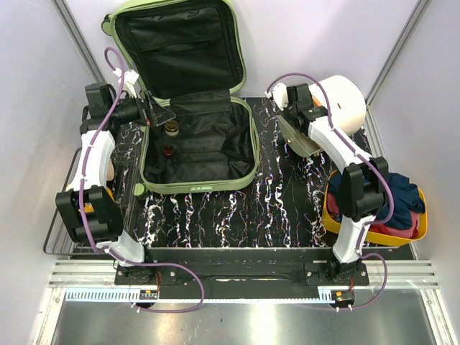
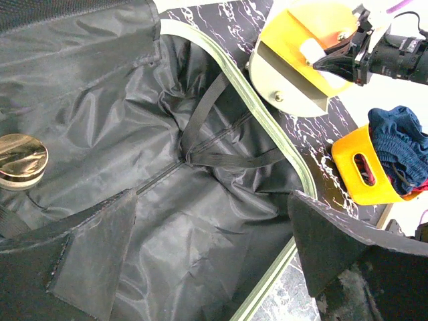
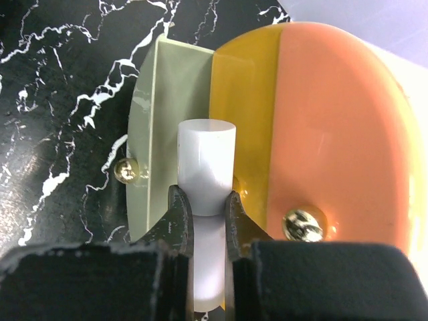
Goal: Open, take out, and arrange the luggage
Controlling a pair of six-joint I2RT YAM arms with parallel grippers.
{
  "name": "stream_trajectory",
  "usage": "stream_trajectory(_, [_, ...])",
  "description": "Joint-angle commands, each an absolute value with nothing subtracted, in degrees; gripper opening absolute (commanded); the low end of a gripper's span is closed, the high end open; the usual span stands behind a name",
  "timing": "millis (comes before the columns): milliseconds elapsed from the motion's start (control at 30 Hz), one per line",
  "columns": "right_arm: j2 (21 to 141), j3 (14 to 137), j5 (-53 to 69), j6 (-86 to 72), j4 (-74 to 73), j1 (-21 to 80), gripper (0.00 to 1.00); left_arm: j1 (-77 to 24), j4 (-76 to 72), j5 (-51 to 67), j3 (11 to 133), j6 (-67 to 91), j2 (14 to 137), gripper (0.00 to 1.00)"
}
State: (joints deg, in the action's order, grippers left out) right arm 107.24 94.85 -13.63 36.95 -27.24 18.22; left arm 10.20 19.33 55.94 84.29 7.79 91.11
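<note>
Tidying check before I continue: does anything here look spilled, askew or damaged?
Nothing spilled or damaged. Only the blue clothes bulge over the rim of the yellow tray, and the straps lie loose inside the luggage.

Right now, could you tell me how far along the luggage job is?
Done: the luggage lies open; clothes sit in the tray. In hand: the right gripper is shut on a white peg. Left: two jars lie inside, near the open left gripper.
</note>
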Motion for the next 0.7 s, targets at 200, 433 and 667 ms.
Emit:
stream_trajectory(200, [113.99,101.6,-19.77,31.38,-25.22,19.34,0.0,10.55,16.26,57.66,85.78,8.53,91.5,0.99])
stream_trajectory(433, [117.86,103.8,-23.12,31.64,-24.96,19.34,0.36,10.63,16.7,57.13,85.78,7.91,91.49,0.99])
stream_trajectory(667, [117.25,104.59,-19.69,30.59,-26.54,19.34,0.67,10.63,16.79,57.13,86.57,8.0,92.28,0.99])
